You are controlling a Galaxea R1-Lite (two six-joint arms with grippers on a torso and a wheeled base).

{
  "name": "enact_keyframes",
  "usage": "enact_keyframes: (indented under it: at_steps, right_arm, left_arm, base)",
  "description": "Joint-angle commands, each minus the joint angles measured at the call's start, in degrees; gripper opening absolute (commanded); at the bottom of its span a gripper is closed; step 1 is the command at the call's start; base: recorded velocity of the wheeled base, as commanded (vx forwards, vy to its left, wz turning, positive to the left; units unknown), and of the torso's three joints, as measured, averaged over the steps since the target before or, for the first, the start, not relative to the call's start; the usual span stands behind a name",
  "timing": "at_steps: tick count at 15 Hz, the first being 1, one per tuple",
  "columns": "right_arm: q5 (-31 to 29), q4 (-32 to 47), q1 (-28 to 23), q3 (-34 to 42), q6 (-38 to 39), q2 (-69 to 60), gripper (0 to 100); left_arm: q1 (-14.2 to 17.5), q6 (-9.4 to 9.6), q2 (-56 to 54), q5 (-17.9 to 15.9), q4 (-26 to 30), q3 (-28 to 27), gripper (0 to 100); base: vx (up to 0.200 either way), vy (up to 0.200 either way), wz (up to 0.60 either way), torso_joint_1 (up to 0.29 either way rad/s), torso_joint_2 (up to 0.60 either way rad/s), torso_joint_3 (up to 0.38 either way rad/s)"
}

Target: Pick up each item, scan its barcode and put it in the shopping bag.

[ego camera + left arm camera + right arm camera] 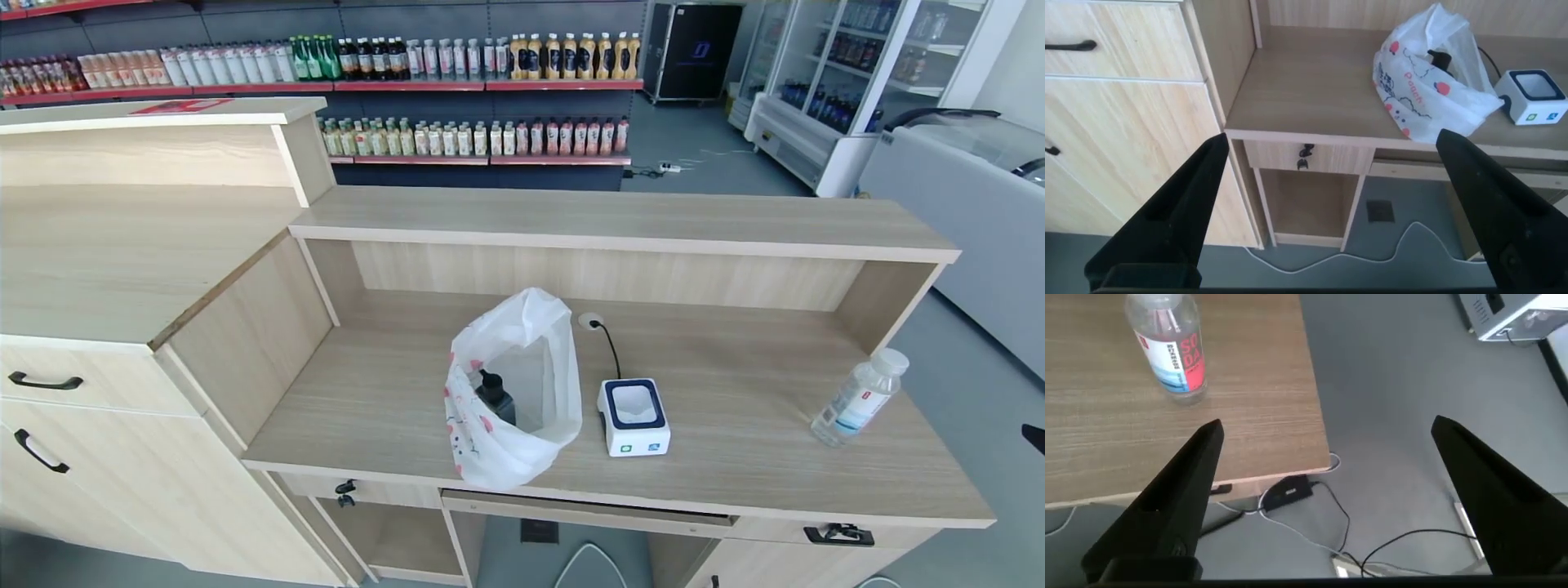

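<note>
Checkout counter, shop interior: the white shopping bag stood open near the front edge, approx. mid-counter, w/ a dark pump bottle upright inside. Just beside it, on the robot's right, sat the white barcode scanner, window facing up. Its black cable ran back to a grommet in the counter top. Well apart, near the counter's right end, a clear plastic bottle w/ white cap and blue-red label stood upright, not yet bagged. The left gripper hung out in front of the counter's left front corner, by the drawer cabinet. Its jaws were spread wide w/ nothing between them, and bag and scanner lay beyond it on the top. The right gripper hovered off the counter's right end, over grey floor, jaws likewise spread and empty. The clear plastic bottle stood just inside that edge. Background: shelves of drinks and glass-door fridges.
</note>
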Motion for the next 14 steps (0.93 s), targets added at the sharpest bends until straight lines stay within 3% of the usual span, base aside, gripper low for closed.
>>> enact_keyframes:
  at_steps: [1, 3, 6, 8, 14]
  right_arm:
    - [0.6, -0.5, -1.4, 0.0, -0.3, 5.9, 100]
    - [1.9, -1.5, -3.3, 0.2, -0.3, 7.8, 100]
    - [10.9, -6.2, -6.3, -0.2, -0.3, 11.8, 100]
    - [13.5, -8.7, -6.3, -0.7, 0.0, 14.0, 100]
    - [14.3, -15.3, -4.7, -4.3, 0.0, 22.1, 100]
  left_arm:
    - [0.1, 0.0, 0.0, 0.0, 0.0, 0.0, 100]
    - [0.1, 0.0, 0.0, 0.0, 0.0, 0.0, 100]
    - [0.1, 0.0, 0.0, 0.0, 0.0, 0.0, 100]
    - [0.1, 0.0, 0.0, 0.0, 0.0, 0.0, 100]
    - [0.0, 0.0, 0.0, 0.0, 0.0, 0.0, 100]
  base:
    - [0.0, 0.0, 0.0, 0.0, 0.0, 0.0]
    - [0.0, 0.0, 0.0, 0.0, 0.0, 0.0]
    - [0.0, 0.0, 0.0, 0.0, 0.0, 0.0]
    - [0.0, 0.0, 0.0, 0.0, 0.0, 0.0]
    - [0.0, 0.0, 0.0, 0.0, 0.0, 0.0]
